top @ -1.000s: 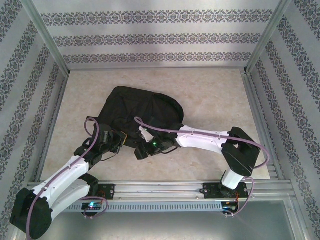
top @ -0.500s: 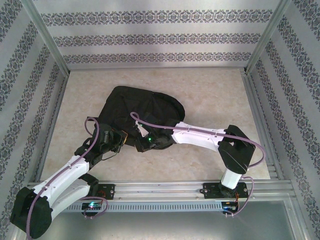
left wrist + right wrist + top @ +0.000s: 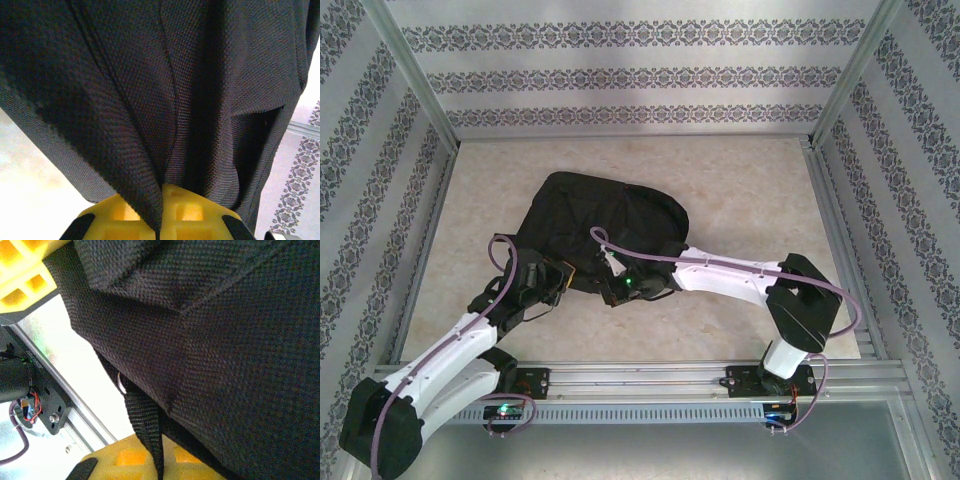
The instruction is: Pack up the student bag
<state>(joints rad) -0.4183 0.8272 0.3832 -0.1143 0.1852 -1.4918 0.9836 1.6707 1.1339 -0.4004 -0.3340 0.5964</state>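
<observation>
The student bag (image 3: 605, 222), a large black fabric backpack, lies on the table just beyond both arms. My left gripper (image 3: 563, 276) is at its near left edge. In the left wrist view its yellow jaws (image 3: 161, 222) are shut on a fold of the bag's black fabric (image 3: 150, 90). My right gripper (image 3: 623, 287) is at the bag's near edge. In the right wrist view its yellow jaws (image 3: 161, 471) are pressed together on a black webbing strap (image 3: 149, 427) that hangs from the bag (image 3: 225, 340). What is inside the bag is hidden.
The beige table (image 3: 750, 190) is boxed in by patterned walls (image 3: 640, 75) and aluminium posts. An aluminium rail (image 3: 650, 375) with the arm bases runs along the near edge. Bare table lies right of and behind the bag.
My right gripper has moved in to the bag's near edge and shut on the strap. The left gripper has kept its hold on the fabric and has not moved.
</observation>
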